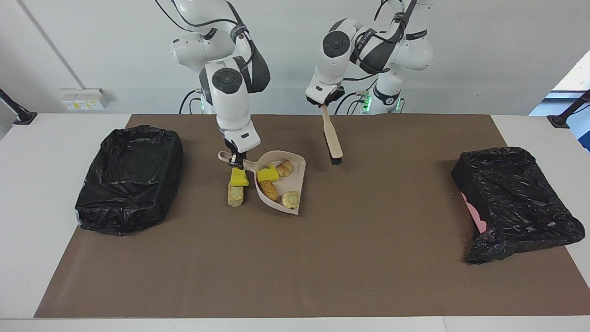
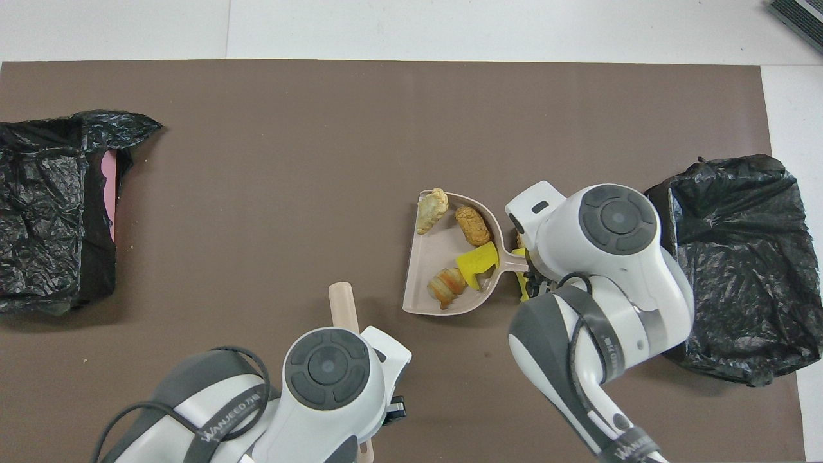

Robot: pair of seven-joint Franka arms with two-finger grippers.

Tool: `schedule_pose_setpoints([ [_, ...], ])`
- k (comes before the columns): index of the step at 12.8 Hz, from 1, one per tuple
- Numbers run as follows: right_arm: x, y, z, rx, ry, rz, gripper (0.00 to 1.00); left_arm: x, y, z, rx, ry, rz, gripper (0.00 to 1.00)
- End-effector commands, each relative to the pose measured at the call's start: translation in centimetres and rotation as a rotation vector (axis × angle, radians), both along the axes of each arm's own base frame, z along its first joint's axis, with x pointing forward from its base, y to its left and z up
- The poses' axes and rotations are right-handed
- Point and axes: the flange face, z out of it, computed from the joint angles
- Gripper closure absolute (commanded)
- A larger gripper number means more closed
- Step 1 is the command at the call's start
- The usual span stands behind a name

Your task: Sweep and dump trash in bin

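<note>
Your right gripper (image 1: pixel 237 160) is clamped on the handle of the beige dustpan (image 1: pixel 295 177), which it holds raised off the brown mat (image 1: pixel 295 258). The pan's long axis runs along the table: handle toward the right arm's end, wide flat mouth toward the left arm's end and slightly away from the robots. Four pieces of the trash ride in the pan: a yellow sponge chunk (image 1: pixel 267 174) against the back wall by the handle, a striped croissant piece (image 1: pixel 284 168) nearest the robots, a tan bread piece (image 1: pixel 268 189) mid-pan, and a pale pastry piece (image 1: pixel 291 199) at the open lip.

Two more scraps lie on the mat right under the handle: a second yellow sponge chunk (image 1: pixel 238 177) touching a pale bread roll (image 1: pixel 235 194), whose long axis points away from the robots.

Your left gripper (image 1: pixel 325 103) is closed on the handle of the brush (image 1: pixel 333 138), which hangs tilted, bristles down, over the mat beside the pan.

A black-lined bin (image 1: pixel 129 177) sits at the right arm's end; another black-bagged bin (image 1: pixel 516 203), showing pink at one edge, lies at the left arm's end. The mat covers a white table (image 1: pixel 27 193) before a white wall.
</note>
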Motion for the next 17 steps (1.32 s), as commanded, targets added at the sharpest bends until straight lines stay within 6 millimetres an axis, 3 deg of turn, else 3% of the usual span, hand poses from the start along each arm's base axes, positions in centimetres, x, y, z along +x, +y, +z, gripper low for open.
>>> schedule_pose_setpoints([
  [1, 0.2, -5.2, 4.4, 0.021, -0.045, 0.033, 1.0, -5.4, -1.5, -2.7, -0.019, -0.076, 0.005, 1.0],
  [3, 0.2, -9.3, 8.1, 0.028, -0.068, 0.026, 1.0, -9.1, -3.4, -4.4, -0.018, -0.092, -0.021, 1.0],
  [6, -1.4, -16.6, 13.3, 0.019, -0.063, -0.033, 1.0, -12.6, -5.5, -6.1, -0.033, -0.112, -0.059, 1.0],
  [8, -2.6, -21.8, 14.6, 0.017, -0.038, -0.09, 1.0, -12.7, -5.8, -6.8, -0.035, -0.113, -0.064, 1.0],
  [11, -4.9, -31.9, 15.0, 0.049, -0.042, -0.131, 1.0, -12.7, -6.7, -10.7, -0.001, -0.088, -0.098, 1.0],
  [12, -6.2, -34.8, 15.3, 0.061, -0.044, -0.151, 1.0, -12.6, -6.8, -10.5, 0.0, -0.087, -0.094, 0.93],
  [13, -7.2, -37.1, 15.3, 0.06, -0.038, -0.185, 1.0, -12.1, -6.8, -9.7, -0.009, -0.09, -0.088, 0.67],
  [14, -7.9, -38.9, 15.6, 0.037, -0.051, -0.202, 1.0, -11.7, -6.6, -8.9, -0.005, -0.085, -0.083, 0.65],
  [15, -7.9, -40.3, 16.2, -0.038, -0.058, -0.187, 1.0, -11.3, -6.7, -8.6, -0.004, -0.08, -0.078, 0.55],
  [16, -7.9, -41.4, 16.8, -0.098, -0.066, -0.188, 1.0, -11.0, -6.7, -8.6, -0.004, -0.08, -0.072, 0.24],
  [17, -7.7, -41.9, 16.8, -0.122, -0.078, -0.184, 1.0, -10.5, -6.8, -8.1, -0.013, -0.085, -0.064, 0.0],
])
